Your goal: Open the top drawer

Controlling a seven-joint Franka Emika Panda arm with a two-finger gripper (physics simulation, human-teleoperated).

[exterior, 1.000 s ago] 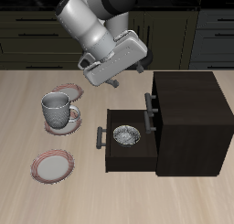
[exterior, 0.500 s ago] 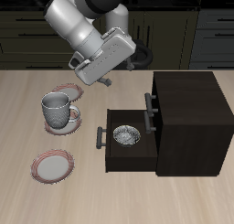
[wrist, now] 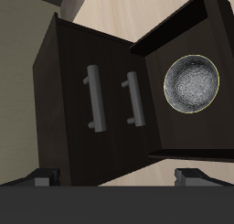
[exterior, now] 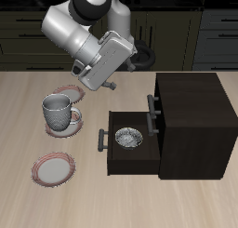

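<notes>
The dark brown cabinet [exterior: 191, 120] stands on the table. Its top drawer [exterior: 155, 94] has a plain dark front with a short grey bar handle [exterior: 153, 103] and looks shut. In the wrist view this handle [wrist: 94, 100] lies beside a second like handle [wrist: 133, 100] of the front below it. The lowest drawer [exterior: 112, 159] is pulled far out with a metal bowl [exterior: 127, 138] in it. My gripper [exterior: 111, 86] hangs in the air above the table, in front of and above the cabinet, apart from the handles. Its fingertips [wrist: 37, 179] stand wide apart and hold nothing.
A grey mug [exterior: 59, 112] stands on a red-rimmed plate beside the open drawer. A second plate [exterior: 53, 167] lies nearer the table's front edge. A third plate [exterior: 67, 90] shows behind the mug. The open drawer's handle [exterior: 100, 139] juts toward the mug.
The arm has swung away from the cabinet toward the mug's side. The drawers, bowl, mug and plates have not moved.
</notes>
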